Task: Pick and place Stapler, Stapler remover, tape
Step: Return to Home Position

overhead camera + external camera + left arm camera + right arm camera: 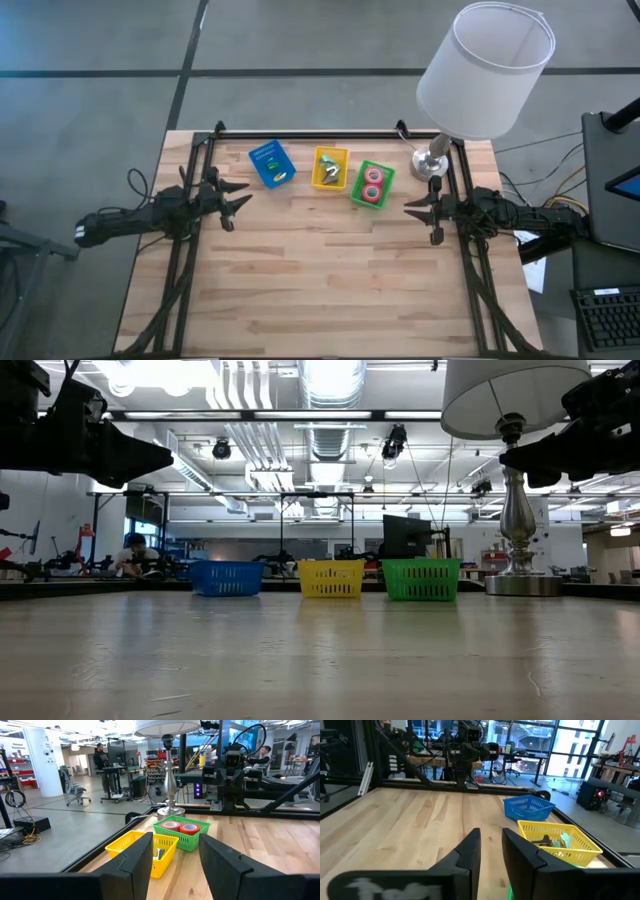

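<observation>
High view first: two pink-red tape rolls [372,184] lie one beside the other inside the green bin [357,192], and nothing is holding them. Next to that sits the yellow bin [319,172] with a few small dark and teal pieces [555,840] in it, too small to name. The blue bin [271,163] closes the row on the left arm's side, and its contents can't be made out.

At the other end of the row the lamp [485,68] stands on its silver base close to the green bin, its white shade hanging over that corner.

The left gripper [240,197] hovers off the blue bin's end, fingers partly open and empty. The right gripper [412,210] hovers off the green bin's end near the lamp base, showing only a narrow gap and nothing in its grasp. From table height both are well above the wood.

The table [330,285] is pale plank wood with a dark frame round it. Beyond it is an open workshop with ceiling ducts, desks and monitors. A person [133,550] sits at a far bench and another person [101,754] stands at a desk.
</observation>
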You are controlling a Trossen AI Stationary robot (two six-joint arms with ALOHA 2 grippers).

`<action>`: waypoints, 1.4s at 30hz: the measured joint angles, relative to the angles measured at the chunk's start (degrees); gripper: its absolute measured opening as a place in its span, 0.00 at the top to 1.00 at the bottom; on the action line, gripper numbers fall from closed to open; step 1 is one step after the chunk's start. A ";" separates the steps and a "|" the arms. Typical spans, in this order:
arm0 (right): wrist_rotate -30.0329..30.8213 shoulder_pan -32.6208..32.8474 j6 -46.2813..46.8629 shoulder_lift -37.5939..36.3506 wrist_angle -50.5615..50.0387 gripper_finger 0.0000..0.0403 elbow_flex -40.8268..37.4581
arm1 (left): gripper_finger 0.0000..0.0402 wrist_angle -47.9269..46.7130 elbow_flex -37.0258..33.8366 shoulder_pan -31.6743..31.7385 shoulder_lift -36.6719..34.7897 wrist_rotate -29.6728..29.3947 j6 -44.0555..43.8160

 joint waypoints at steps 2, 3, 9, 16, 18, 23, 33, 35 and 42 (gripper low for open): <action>0.00 0.00 -0.02 0.00 0.01 0.80 0.00 | 0.59 0.00 0.00 0.00 -0.02 0.00 0.00; 0.00 0.00 0.04 0.00 0.01 0.80 0.00 | 0.59 0.00 0.00 0.00 0.00 0.00 0.00; 0.00 0.00 -0.05 0.00 0.01 0.78 0.00 | 0.59 0.00 0.00 0.00 0.00 0.00 0.00; 0.00 0.00 0.19 0.02 0.00 0.78 0.02 | 0.59 0.02 0.00 0.00 -0.01 0.00 0.00; 0.00 0.00 0.22 0.02 0.01 0.79 0.02 | 0.59 0.02 0.00 0.00 -0.02 0.00 0.00; 0.00 0.00 0.01 0.02 0.01 0.81 0.02 | 0.59 0.02 0.00 0.00 -0.02 0.00 0.00; 0.01 0.00 0.21 0.02 0.01 0.84 0.02 | 0.59 0.02 0.00 0.00 0.00 0.02 0.00; 0.00 0.00 0.18 0.02 -0.01 0.84 0.02 | 0.59 0.02 0.00 0.00 0.00 0.02 0.00; 0.00 0.00 0.00 0.02 0.00 0.84 0.02 | 0.59 0.02 0.00 0.00 -0.01 0.02 0.00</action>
